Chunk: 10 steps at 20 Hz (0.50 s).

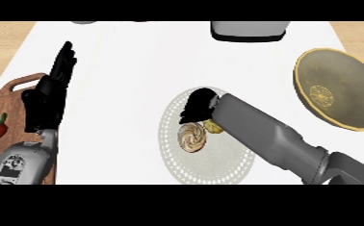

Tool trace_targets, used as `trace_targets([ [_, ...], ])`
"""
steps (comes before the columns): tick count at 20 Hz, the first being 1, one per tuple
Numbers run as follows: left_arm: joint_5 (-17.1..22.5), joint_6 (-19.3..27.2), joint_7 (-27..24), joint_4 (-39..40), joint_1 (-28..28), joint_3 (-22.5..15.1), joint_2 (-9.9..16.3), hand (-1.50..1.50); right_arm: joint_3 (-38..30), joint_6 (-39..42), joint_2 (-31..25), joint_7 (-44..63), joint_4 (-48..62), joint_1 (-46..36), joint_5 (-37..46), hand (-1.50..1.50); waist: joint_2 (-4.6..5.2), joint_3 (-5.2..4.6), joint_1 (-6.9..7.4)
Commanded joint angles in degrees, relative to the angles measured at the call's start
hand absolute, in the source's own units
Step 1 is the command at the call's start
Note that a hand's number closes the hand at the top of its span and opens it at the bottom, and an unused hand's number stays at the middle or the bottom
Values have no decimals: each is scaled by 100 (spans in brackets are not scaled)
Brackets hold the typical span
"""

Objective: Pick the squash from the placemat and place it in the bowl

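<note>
head view, one moment, items as found: white desk; round pale placemat with dotted edge, near the lower middle; on it a swirled tan round item, and just beside that a small yellowish piece, judged to be the squash, mostly hidden under the right forearm. right hand lowered over the placemat's upper left part, fingers bent downward above the squash; whether they have closed round it cannot be told, since the forearm covers the contact. olive bowl with patterned centre, at the right edge, well apart from the placemat. left hand at the left edge, fingers straight and up, wide, holding nothing, resting over a wooden board. grey-and-dark object at the top edge, partly cut off. risks, as judgement: the squash lies touching or nearly touching the swirled item, so closing fingers could catch or push the wrong piece; a grasp made blind under the forearm may take only the squash's end, letting it slip on lifting; the carry to the bowl is long and crosses its raised rim, where a low pass could knock it.
</note>
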Motion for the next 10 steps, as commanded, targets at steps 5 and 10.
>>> trace_targets([
  [5,-94,-159,2,115,-138,111,-121,0,155,-578,225,-873,750,66,797,150,21,1,28],
  [10,-48,-383,-23,-37,9,347,19,0,-168,-1098,303,-1131,969,191,1100,150,10,1,20],
])
